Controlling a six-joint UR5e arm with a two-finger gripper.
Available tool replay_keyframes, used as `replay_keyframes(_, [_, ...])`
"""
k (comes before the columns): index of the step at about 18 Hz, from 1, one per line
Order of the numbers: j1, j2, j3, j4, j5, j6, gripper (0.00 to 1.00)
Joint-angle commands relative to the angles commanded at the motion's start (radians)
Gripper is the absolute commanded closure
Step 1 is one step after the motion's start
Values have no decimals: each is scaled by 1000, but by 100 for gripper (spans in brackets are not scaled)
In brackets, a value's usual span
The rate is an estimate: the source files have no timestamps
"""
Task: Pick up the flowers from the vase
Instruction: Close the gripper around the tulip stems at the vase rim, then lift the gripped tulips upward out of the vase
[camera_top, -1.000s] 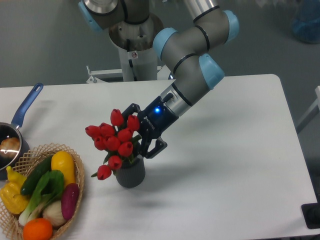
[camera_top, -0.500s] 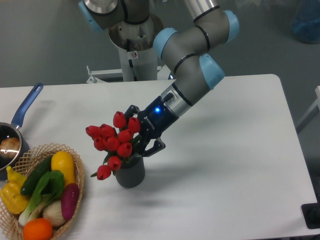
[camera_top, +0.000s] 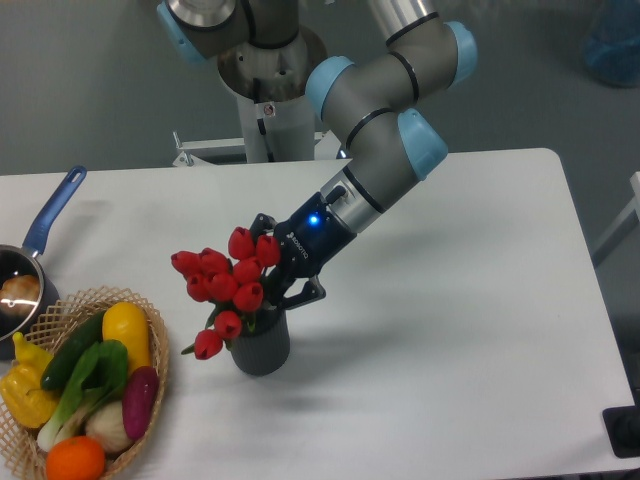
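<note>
From the fixed camera, the vase (camera_top: 261, 347) stands on the white surface (camera_top: 450, 330) a little left of centre and toward the near edge. The flowers (camera_top: 225, 283) rise out of its mouth and lean toward ten o'clock, with one bud drooping low at about eight o'clock of the vase.

The hand (camera_top: 275, 283) reaches in from two o'clock, at the end of the grey and blue arm (camera_top: 385, 130), and sits right behind the buds, just above the vase's rim. A blue light glows on its wrist. One dark finger shows above the bunch near the top buds and another shows below, close to the rim, so the fingers flank the stems; the buds hide the tips, and I cannot tell whether they actually pinch the stems.

At nine o'clock from the vase, near the left edge, a wicker basket (camera_top: 152, 340) holds mixed vegetables (camera_top: 95, 385): yellow, green, purple and orange pieces. Beyond it, at ten o'clock, a saucepan (camera_top: 30, 280) with a blue handle is cut off by the frame. The basket lies near the vase but apart from it.
</note>
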Motion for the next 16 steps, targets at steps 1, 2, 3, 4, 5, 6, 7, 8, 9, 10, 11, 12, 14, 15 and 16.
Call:
replay_keyframes(1, [2,-2,0,0,-15,2,53])
replay_keyframes(2, [2,-2,0,0,-22,2,53])
replay_keyframes(3, [2,-2,0,0,-23,2,53])
replay_keyframes(4, [3,-2,0,0,-23,2,53])
replay_keyframes(5, [8,-2,0,0,-25,2,53])
replay_keyframes(6, [11,-2,-2,-2,-25,0,53])
replay_keyframes(7, [11,-2,-5,-2,-26,0,53])
replay_keyframes(8, [15,-2,-6,-2,-28,0,53])
replay_keyframes(9, [20,0,-6,-3,-38,0,53])
replay_keyframes(10, [23,3,-6,-5,-52,0,53])
replay_keyframes(11, [28,5,-6,-6,-67,0,53])
replay_keyframes(12, [32,8,-6,-6,-78,-2,53])
replay_keyframes(14, [44,15,-6,-9,-88,-9,53])
replay_keyframes(15, [45,17,-6,-11,-88,-11,53])
replay_keyframes(16, [45,20,-6,-11,-88,-12,53])
